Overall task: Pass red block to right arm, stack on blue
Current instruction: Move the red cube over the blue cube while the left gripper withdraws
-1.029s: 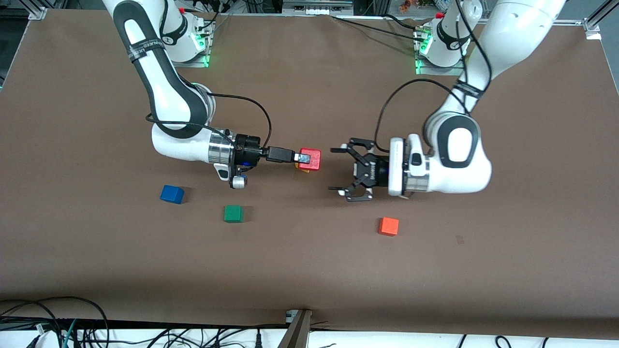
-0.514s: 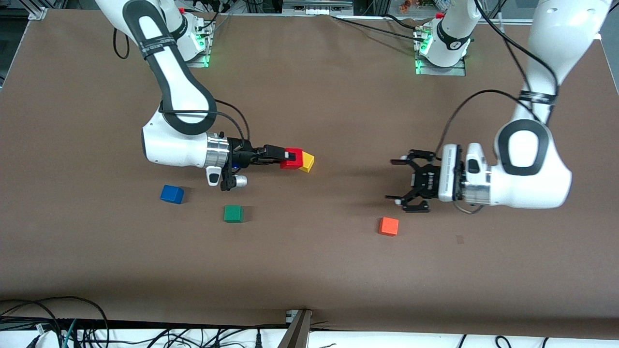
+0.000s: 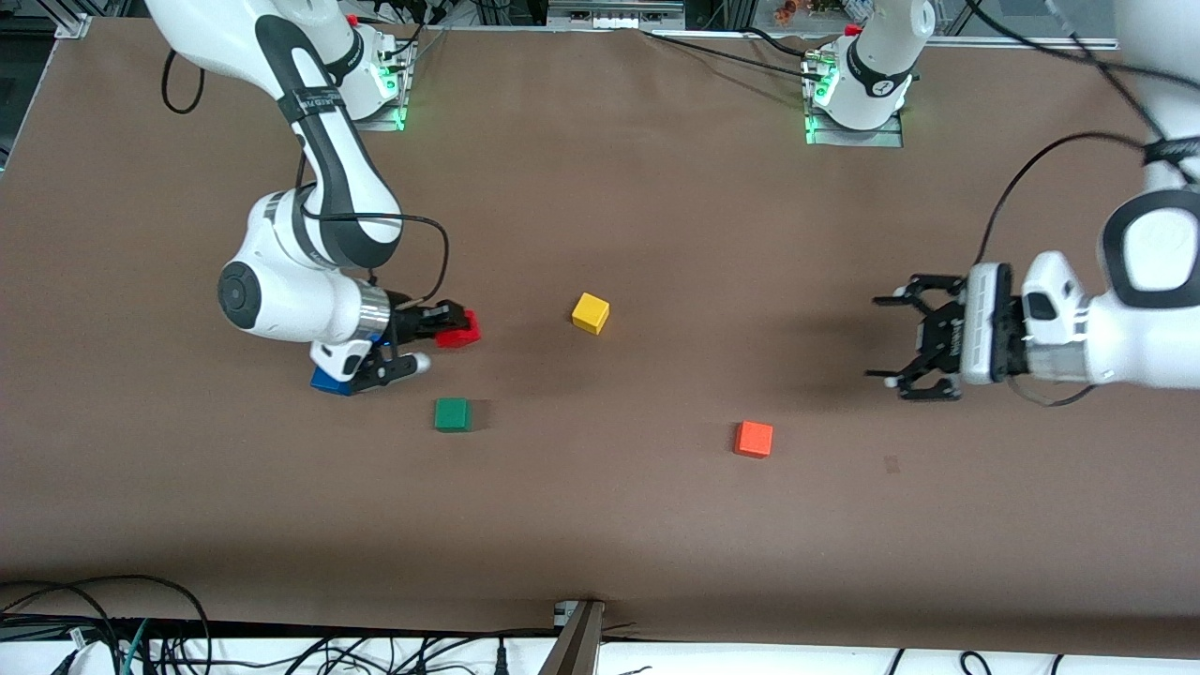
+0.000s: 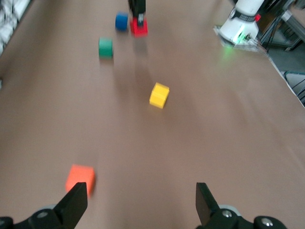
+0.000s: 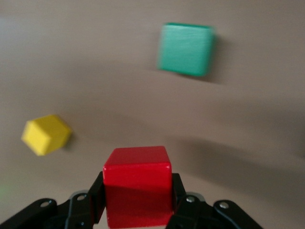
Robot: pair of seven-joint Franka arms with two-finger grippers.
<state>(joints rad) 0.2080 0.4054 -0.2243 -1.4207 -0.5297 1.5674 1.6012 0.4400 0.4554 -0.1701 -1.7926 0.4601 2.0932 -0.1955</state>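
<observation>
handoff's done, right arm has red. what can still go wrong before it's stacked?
1. The right gripper holds the small bright red cube well above the table and close to the small blue cube, which the wrist partly hides in the front view; a misjudged descent could nudge it.
2. The right wrist view shows the red cube pinched at its sides only; it might twist when released.
3. The small green cube sits nearby and could be clipped.

The left gripper waits open.

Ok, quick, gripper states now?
Left gripper: open, empty, toward the left arm's end of the table.
Right gripper: shut on the red block.
</observation>
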